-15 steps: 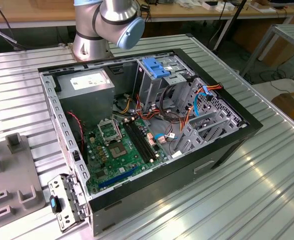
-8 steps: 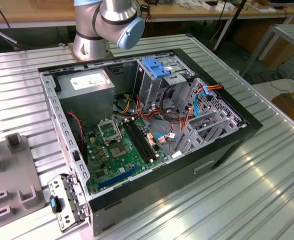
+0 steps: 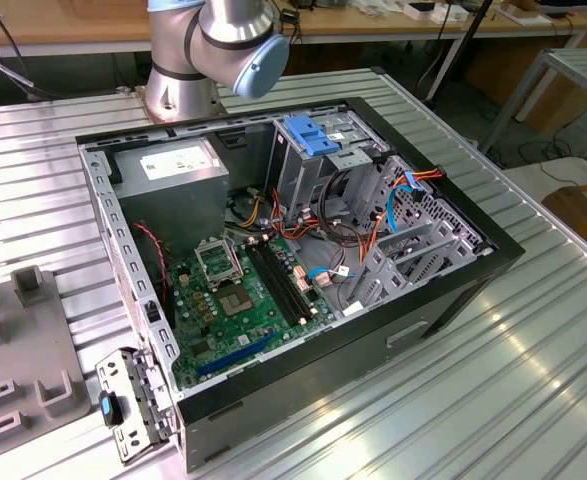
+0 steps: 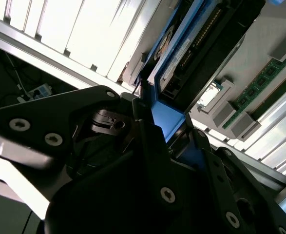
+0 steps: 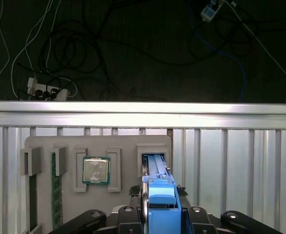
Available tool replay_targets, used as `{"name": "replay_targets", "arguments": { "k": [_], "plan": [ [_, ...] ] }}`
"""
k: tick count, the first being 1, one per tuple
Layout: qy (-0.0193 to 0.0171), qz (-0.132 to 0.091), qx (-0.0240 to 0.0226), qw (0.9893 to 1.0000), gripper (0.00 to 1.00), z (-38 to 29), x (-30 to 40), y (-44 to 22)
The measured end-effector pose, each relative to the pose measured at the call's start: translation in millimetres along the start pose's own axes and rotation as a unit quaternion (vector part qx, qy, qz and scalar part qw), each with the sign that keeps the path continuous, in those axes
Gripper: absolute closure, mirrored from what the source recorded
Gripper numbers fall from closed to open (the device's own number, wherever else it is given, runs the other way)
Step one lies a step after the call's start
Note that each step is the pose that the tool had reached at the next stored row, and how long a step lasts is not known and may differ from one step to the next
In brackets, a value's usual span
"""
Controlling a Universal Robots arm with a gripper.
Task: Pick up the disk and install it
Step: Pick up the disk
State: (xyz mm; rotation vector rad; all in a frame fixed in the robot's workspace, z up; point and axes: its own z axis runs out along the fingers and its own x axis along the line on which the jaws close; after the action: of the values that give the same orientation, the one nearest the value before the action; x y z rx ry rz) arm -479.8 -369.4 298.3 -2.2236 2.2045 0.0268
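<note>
The gripper (image 5: 161, 192) is clenching the blue bracket end of the disk (image 5: 157, 170), which is standing on edge in a narrow pocket of the grey fixture tray (image 5: 128, 146). In the second wrist view the dark fingers (image 4: 147, 141) are pressing against the blue bracket from both sides, and the disk (image 4: 206, 44) is reaching away from them as a dark slab. The tray is also holding a square processor chip (image 5: 95, 170) in its own pocket and a green memory stick (image 5: 56, 190) in a long slot. In the exterior view the open computer case (image 3: 453, 290) is lying on the ribbed metal table (image 3: 533, 380), containing a green motherboard (image 3: 243, 310), a grey power supply (image 3: 168, 170) and a metal drive cage topped by a blue latch (image 3: 313, 135). The power supply is carrying a white label whose print cannot be made out.
</note>
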Motion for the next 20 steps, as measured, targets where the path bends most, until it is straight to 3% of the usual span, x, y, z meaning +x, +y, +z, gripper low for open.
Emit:
{"name": "replay_targets", "arguments": {
  "k": [8,11,14,16,17,20],
  "plan": [
    [-0.0001,0.000,0.0001,1.0000,0.63,0.0,0.0,0.0],
    [0.0001,0.000,0.0001,1.0000,0.63,-7.4,-0.1,0.1],
    [0.0004,0.000,0.0001,1.0000,0.63,-32.4,-0.6,0.2],
    [0.0005,0.000,0.0000,1.0000,0.63,-39.6,-0.7,0.3],
    [0.0005,0.000,0.0001,1.0000,0.63,-46.3,-0.9,0.3],
    [0.0018,0.000,0.0000,1.0000,0.63,-73.7,-1.4,0.4]
  ]
}}
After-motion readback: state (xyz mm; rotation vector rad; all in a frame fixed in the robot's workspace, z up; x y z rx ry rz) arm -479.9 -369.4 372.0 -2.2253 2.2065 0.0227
